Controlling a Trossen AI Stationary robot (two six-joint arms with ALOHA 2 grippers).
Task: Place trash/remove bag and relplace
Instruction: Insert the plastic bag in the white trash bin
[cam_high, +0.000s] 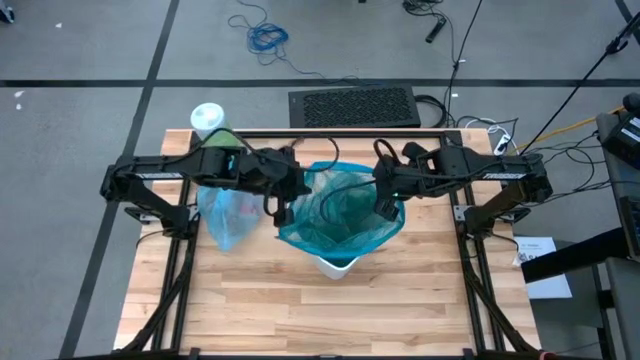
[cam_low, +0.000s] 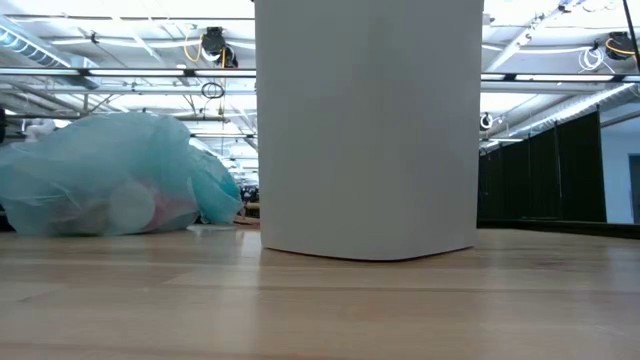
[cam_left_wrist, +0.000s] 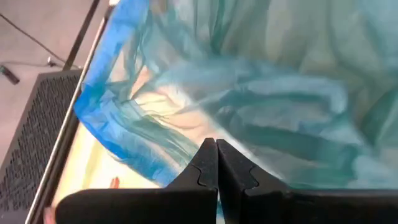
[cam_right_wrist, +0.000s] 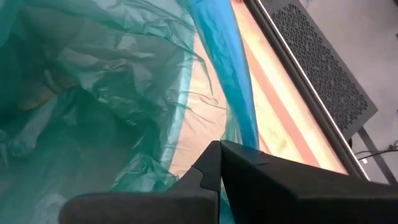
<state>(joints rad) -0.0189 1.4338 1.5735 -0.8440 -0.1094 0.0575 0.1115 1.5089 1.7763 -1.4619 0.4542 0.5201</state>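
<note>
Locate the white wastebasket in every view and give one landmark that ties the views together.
High view: white wastebasket at table centre, only its near rim peeking out under the teal bag.
Low view: wastebasket fills the centre, wall only.
Left wrist view: not visible; bag plastic only.
Right wrist view: not visible; bag plastic only.
Shared landmark: the filled pale-blue bag beside it, also in the low view.

Overhead looks straight down; low view level, close to wastebasket (cam_low: 368, 130); wrists close on liner (cam_left_wrist: 261, 93).
</note>
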